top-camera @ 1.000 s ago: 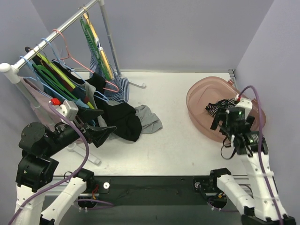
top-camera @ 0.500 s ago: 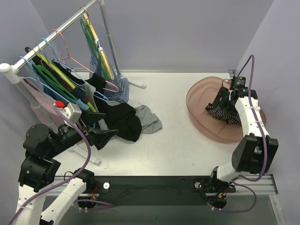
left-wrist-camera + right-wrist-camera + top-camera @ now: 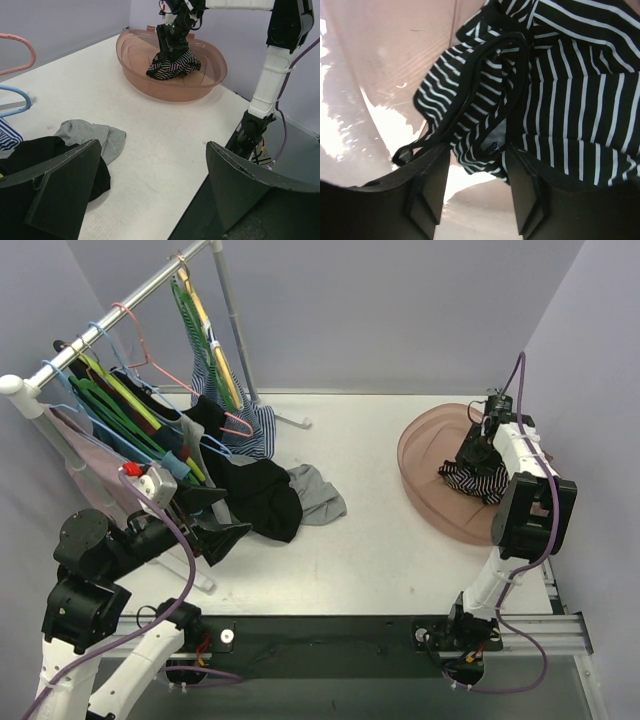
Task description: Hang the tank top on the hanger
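Down in the pink tub (image 3: pixel 167 91), right gripper (image 3: pixel 476 159) astride a bunched tank top (image 3: pixel 560 100), grip unclear; left gripper (image 3: pixel 152 150) agape.

One striped tank top (image 3: pixel 478 480), one pink basin (image 3: pixel 425 435), one black cloth (image 3: pixel 262 498), one grey cloth (image 3: pixel 318 495), one blue-and-white striped garment (image 3: pixel 262 432), one clothes rail (image 3: pixel 120 306). One pink wire hanger (image 3: pixel 31 50); green hangers (image 3: pixel 105 400) at least two, full tally lost in the crowding. Two robot arms (image 3: pixel 530 500).

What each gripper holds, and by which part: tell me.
Left gripper: open, holding nothing. Right gripper: its jaws straddle a bunched fold of the tank top beside a dark-edged strap, in the pink tub; whether they grip it cannot be told.
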Action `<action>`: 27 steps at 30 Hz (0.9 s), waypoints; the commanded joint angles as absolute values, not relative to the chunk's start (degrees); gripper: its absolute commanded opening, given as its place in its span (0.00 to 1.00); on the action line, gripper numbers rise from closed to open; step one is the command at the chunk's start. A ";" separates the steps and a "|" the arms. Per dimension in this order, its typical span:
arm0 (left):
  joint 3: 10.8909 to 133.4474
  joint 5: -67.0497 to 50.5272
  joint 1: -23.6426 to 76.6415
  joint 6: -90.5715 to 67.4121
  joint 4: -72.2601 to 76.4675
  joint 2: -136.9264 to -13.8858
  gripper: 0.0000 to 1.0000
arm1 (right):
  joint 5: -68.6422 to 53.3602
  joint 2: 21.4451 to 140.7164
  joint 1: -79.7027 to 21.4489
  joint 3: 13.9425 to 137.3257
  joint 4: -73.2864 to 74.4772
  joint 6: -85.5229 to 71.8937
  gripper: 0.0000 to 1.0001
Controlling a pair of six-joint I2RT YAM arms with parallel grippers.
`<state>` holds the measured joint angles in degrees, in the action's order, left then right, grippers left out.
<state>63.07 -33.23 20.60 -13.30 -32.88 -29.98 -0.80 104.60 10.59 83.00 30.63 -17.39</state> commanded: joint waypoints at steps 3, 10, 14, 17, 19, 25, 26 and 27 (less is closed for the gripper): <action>64.24 -33.05 20.83 -14.06 -32.87 -29.97 0.97 | 1.41 107.75 11.60 85.60 31.55 -16.35 0.09; 64.69 -32.16 20.83 -15.29 -33.32 -28.57 0.97 | 3.50 92.58 7.22 79.82 28.65 -15.82 0.00; 64.95 -33.22 20.83 -17.05 -31.21 -29.26 0.97 | 7.03 79.48 1.07 79.88 28.91 -13.98 0.00; 65.21 -33.66 20.92 -17.92 -29.27 -30.14 0.97 | 9.39 71.82 -2.01 83.39 31.28 -12.92 0.00; 65.13 -33.92 20.92 -18.72 -27.52 -30.67 0.97 | 10.02 68.74 -5.17 89.19 32.43 -12.22 0.00; 63.99 -34.28 20.83 -22.67 -23.56 -31.90 0.97 | 14.85 71.27 -18.16 112.78 36.64 -7.57 0.00; 63.81 -34.45 20.83 -23.02 -23.29 -31.99 0.97 | 15.29 72.24 -20.11 116.42 37.17 -5.82 0.00; 63.90 -34.45 20.83 -23.11 -23.12 -31.99 0.97 | 15.99 74.16 -22.13 119.41 37.18 -4.84 0.00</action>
